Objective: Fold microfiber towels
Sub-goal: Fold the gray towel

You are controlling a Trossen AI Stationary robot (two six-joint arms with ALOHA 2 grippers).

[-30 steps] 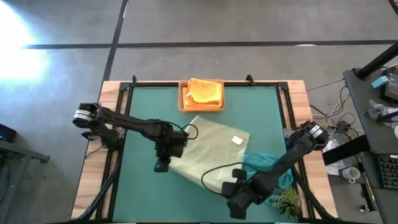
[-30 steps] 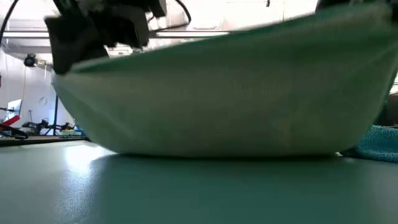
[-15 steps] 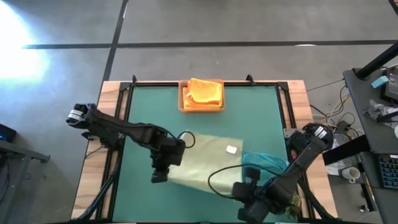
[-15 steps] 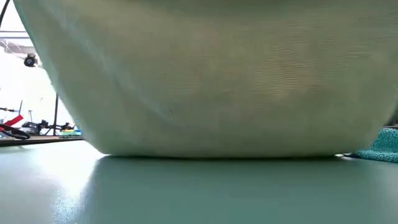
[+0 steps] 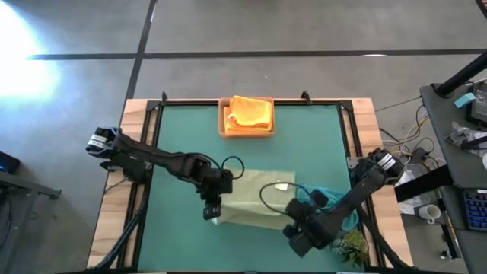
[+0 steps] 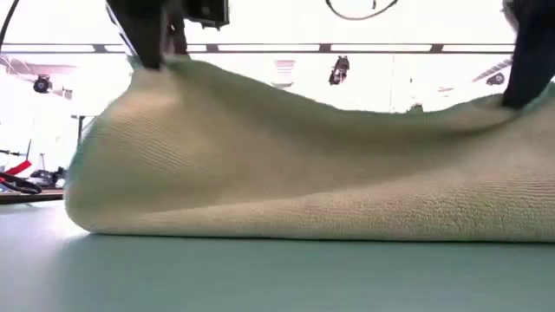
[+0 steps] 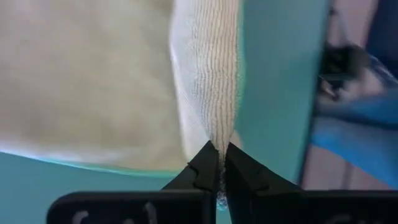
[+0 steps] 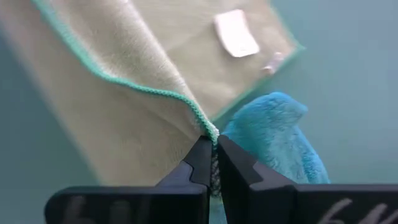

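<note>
Now that both arms are carrying their pinched corners across, the pale green towel (image 5: 255,204) hangs raised between the left jaws (image 7: 219,173) and right jaws (image 8: 211,163), each clamped on its edge, so the first fold is still under way.

Pale green towel (image 5: 255,202) being folded on mat center-front, teal towel (image 5: 335,204) crumpled beside, orange towels (image 5: 249,113) stacked at back.
</note>
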